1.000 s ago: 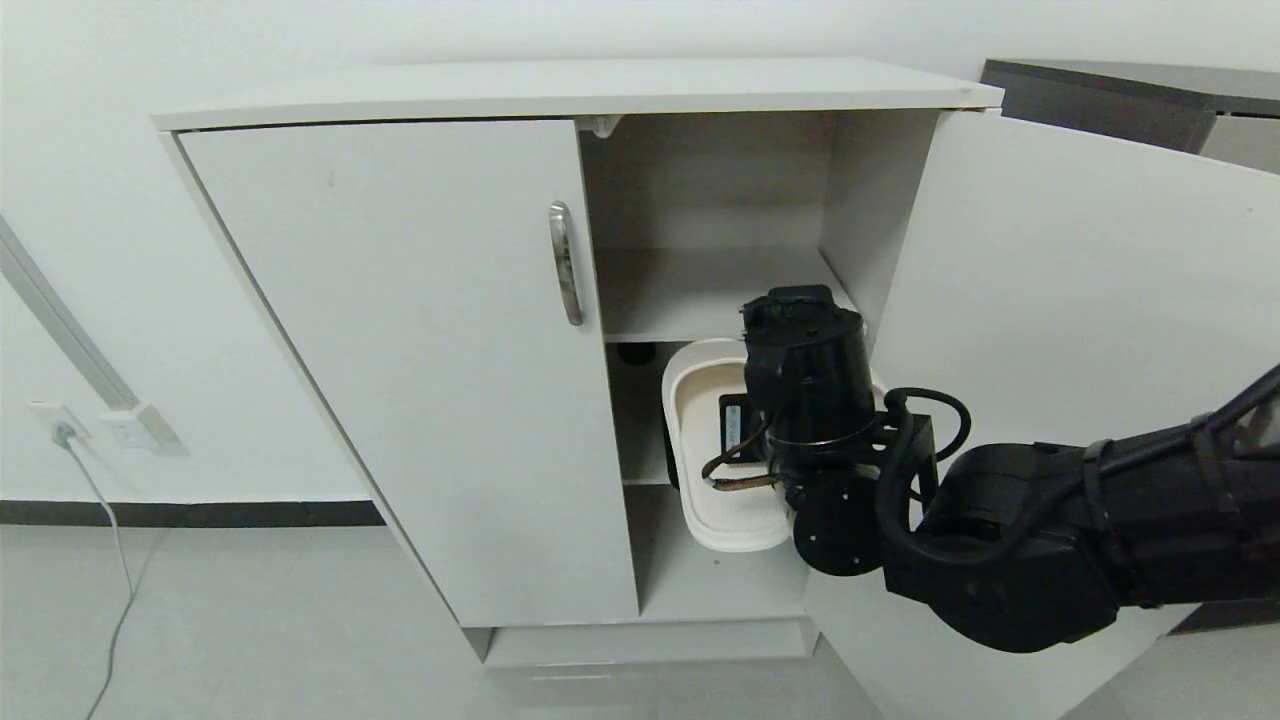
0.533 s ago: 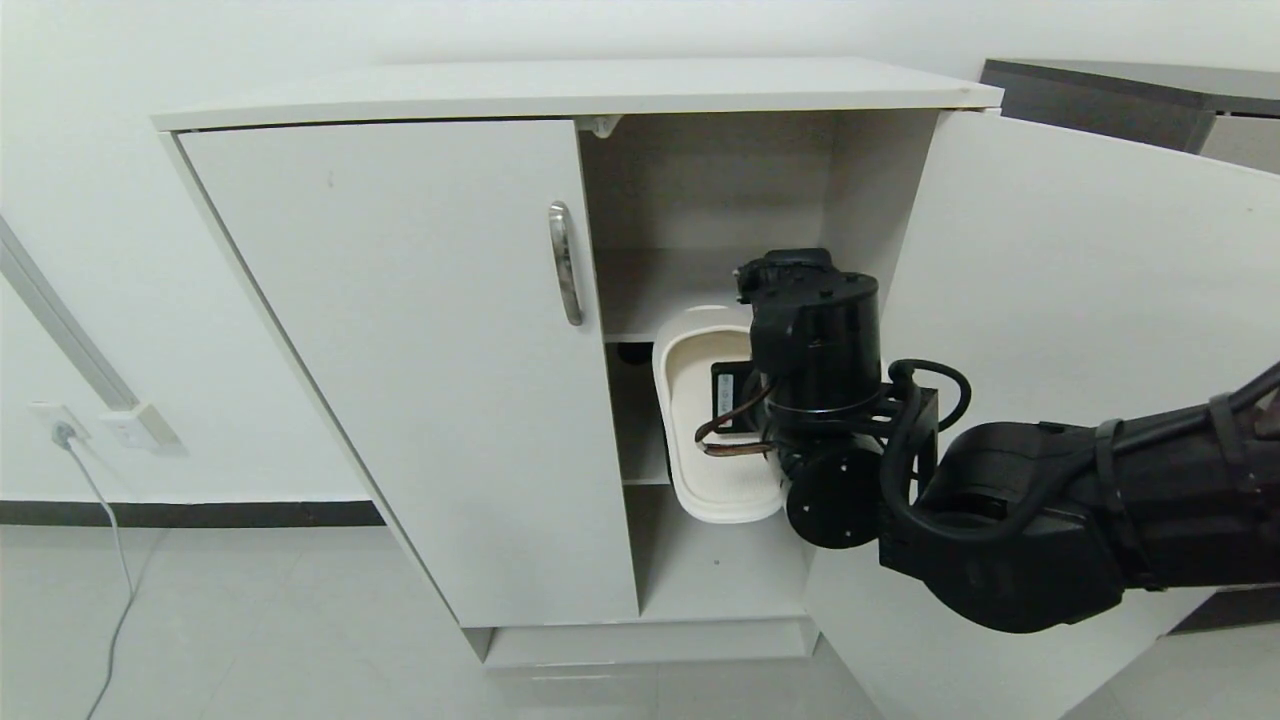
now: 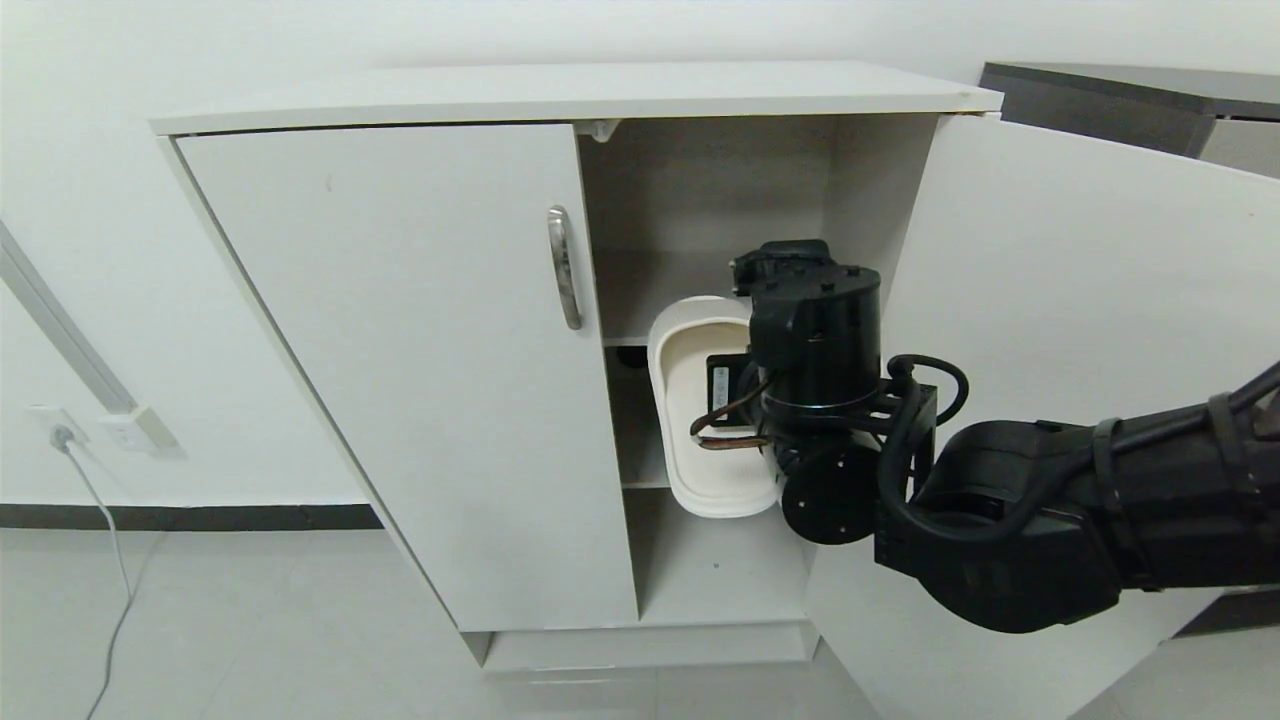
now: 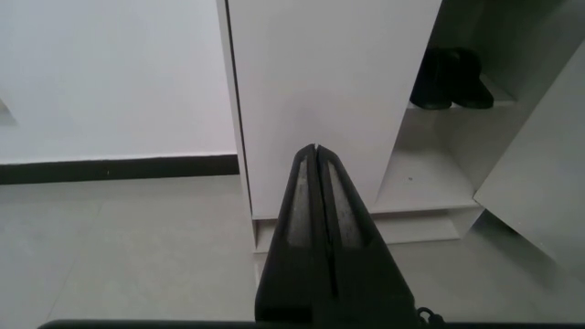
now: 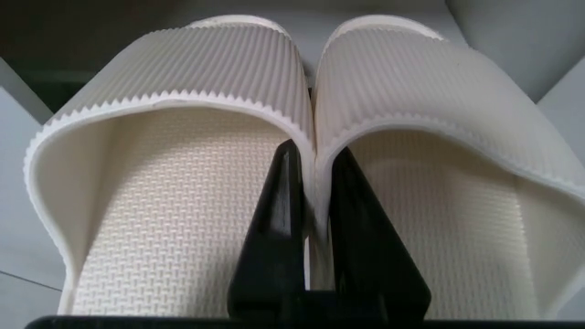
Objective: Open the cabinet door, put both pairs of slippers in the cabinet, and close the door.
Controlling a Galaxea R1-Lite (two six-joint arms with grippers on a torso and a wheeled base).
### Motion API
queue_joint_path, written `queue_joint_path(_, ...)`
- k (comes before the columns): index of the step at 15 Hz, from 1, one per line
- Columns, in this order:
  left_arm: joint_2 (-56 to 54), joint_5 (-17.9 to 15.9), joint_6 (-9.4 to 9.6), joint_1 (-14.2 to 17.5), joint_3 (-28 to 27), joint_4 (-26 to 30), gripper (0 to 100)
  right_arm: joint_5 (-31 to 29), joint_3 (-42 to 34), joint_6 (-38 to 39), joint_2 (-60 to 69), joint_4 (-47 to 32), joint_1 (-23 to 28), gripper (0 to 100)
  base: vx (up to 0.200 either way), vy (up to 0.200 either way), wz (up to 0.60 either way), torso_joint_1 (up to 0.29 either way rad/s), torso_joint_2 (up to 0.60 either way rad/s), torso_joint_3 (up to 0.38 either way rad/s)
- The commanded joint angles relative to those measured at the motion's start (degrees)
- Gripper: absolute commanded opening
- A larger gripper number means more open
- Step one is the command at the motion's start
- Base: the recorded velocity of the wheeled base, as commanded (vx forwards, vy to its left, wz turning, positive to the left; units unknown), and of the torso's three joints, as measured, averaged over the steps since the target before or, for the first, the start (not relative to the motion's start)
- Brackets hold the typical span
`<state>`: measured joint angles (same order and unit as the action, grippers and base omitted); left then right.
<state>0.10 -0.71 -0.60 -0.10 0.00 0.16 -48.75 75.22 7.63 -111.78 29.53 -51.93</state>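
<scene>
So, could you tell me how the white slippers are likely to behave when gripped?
The white slippers are probably light: one pinch by the right gripper on their inner walls carries both. They seem fairly stiff, holding shape unsupported. Their ribbed texture should resist slipping.

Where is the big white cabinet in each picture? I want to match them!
Head view: the cabinet is in the middle, left door shut, right door open.
Left wrist view: straight beyond the shut left tool.
Right wrist view: its dark inside, behind the white slippers in the right tool.
Landmark: the left door for head and left wrist; the white slippers for head and right wrist.
</scene>
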Motion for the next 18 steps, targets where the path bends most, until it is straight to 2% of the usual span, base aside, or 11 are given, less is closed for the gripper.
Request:
queue_joint_path(1, 0.0, 0.0, -0.02, 0.0, 0.0, 0.0, 0, 0.0, 0.0, 0.0, 0.0, 0.0, 0.0, 0, 0.200, 0.000, 0.00, -0.002, -0.01, 0.002)
queue_joint_path(6, 0.0, 0.0, -0.11, 0.0, 0.0, 0.0, 0, 0.0, -0.2, 0.0, 0.1, 0.0, -0.4, 0, 0.200, 0.000, 0.00, 0.004, 0.00, 0.002)
queue_joint_path(13, 0.0, 0.0, -0.02, 0.0, 0.0, -0.1, 0, 0.6, 0.5, -1.3, -1.0, -0.1, -0.2, 0, 0.000, 0.000, 0.00, 0.000, 0.00, 0.000)
queue_joint_path(16, 0.0, 0.0, -0.11, 0.0, 0.0, -0.1, 0, 4.4, 4.1, -2.4, -3.0, -0.7, 2.2, 0, 0.000, 0.000, 0.00, 0.000, 0.00, 0.000)
queue_joint_path(18, 0.0, 0.0, -0.11, 0.0, 0.0, -0.1, 0, 6.0, 8.1, -2.4, -4.6, -4.2, 3.9, 0, 0.000, 0.000, 0.00, 0.000, 0.00, 0.000)
